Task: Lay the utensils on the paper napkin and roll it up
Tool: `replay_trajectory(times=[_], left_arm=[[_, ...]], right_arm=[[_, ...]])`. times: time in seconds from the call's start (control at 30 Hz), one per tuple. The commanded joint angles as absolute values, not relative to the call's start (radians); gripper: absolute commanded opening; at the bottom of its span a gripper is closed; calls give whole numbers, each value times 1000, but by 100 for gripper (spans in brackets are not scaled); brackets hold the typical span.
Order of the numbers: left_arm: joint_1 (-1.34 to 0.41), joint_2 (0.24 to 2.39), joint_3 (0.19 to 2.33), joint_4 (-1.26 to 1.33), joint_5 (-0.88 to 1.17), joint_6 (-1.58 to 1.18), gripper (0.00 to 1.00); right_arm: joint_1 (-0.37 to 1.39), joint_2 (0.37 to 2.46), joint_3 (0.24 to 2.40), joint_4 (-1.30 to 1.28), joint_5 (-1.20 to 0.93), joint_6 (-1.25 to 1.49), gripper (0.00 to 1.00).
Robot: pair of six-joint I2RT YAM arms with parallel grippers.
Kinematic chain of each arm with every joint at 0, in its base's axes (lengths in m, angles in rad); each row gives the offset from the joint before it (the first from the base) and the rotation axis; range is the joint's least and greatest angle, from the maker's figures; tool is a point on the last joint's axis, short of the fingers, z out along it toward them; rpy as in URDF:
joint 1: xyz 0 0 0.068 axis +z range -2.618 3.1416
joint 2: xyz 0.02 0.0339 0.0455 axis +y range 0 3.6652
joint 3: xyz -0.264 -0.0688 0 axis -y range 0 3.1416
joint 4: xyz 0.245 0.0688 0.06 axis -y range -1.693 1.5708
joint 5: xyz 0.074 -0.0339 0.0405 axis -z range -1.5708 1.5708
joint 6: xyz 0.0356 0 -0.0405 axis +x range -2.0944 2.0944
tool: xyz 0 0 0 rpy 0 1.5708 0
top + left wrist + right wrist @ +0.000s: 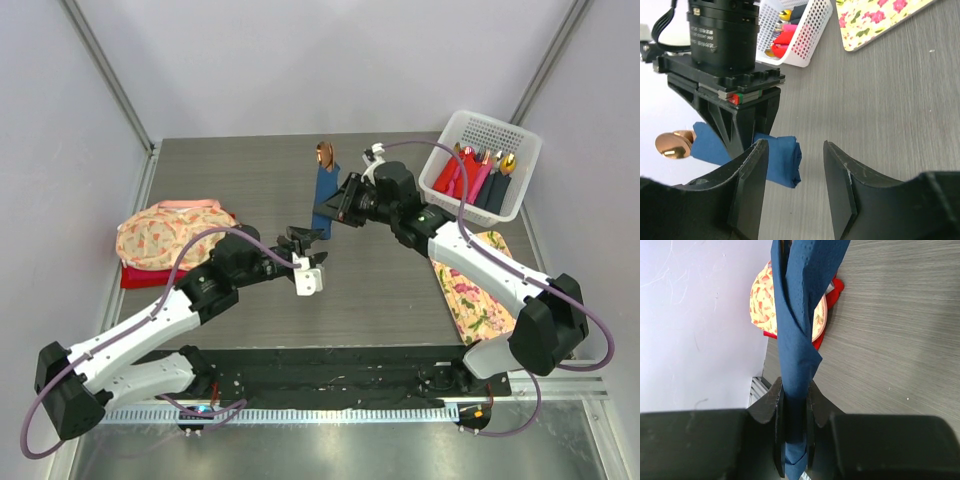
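Within the right gripper (794,407) sits the paper napkin (797,315).

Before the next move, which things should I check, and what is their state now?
1. Right gripper shut on the blue napkin roll: ok.
2. Spoon sticks out of one end of the roll: ok.
3. Left gripper open beside the roll's other end: ok.
4. All utensils inside the roll: cannot tell, only the spoon and one other utensil's head show.
5. Roll wrapped tight: cannot tell.
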State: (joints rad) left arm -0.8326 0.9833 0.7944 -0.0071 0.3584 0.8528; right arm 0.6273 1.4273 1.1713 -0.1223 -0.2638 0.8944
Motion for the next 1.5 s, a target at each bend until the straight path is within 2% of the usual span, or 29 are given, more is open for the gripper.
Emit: replay_trajectory(times=[0.0, 0.2, 0.3, 0.6, 0.77, 0.87, 0.97, 1.0, 1.07, 1.1, 1.17, 1.23, 1.37, 1.47], left_arm=[[-847, 996, 787, 15, 353, 940, 52], [-867, 1017, 779, 14, 341, 988, 52], [-870, 1035, 787, 3, 327, 1003, 48], [-900, 1028, 807, -244, 370, 1040, 21], [-914, 996, 816, -416, 393, 1023, 12], [-913, 953, 831, -422, 408, 840, 17], [-879, 894, 850, -338, 501, 599, 27], [-835, 881, 851, -293, 529, 381, 30], [-766, 856, 848, -203, 613, 174, 32], [-683, 856, 848, -96, 638, -54, 34], [-555, 874, 851, -7, 698, -247, 38], [-484, 893, 853, 130, 727, -469, 46], [-382, 983, 873, 310, 739, -708, 59], [-382, 1041, 891, 412, 748, -849, 63]], right_arm=[[641, 1405, 1197, -46, -273, 914, 1], [653, 1404, 1184, -37, -293, 939, 1], [664, 1401, 1172, -40, -299, 950, 1], [643, 1404, 1203, -41, -290, 927, 1], [618, 1391, 1190, 24, -321, 911, 1], [594, 1367, 1155, 93, -365, 902, 1], [566, 1339, 1111, 199, -428, 900, 1], [560, 1332, 1097, 231, -452, 899, 1], [542, 1316, 1068, 294, -505, 871, 1], [535, 1302, 1056, 319, -527, 867, 1], [515, 1293, 1031, 380, -593, 851, 1], [509, 1278, 1023, 414, -641, 824, 1], [509, 1247, 982, 481, -731, 756, 1], [508, 1239, 965, 543, -765, 758, 1]])
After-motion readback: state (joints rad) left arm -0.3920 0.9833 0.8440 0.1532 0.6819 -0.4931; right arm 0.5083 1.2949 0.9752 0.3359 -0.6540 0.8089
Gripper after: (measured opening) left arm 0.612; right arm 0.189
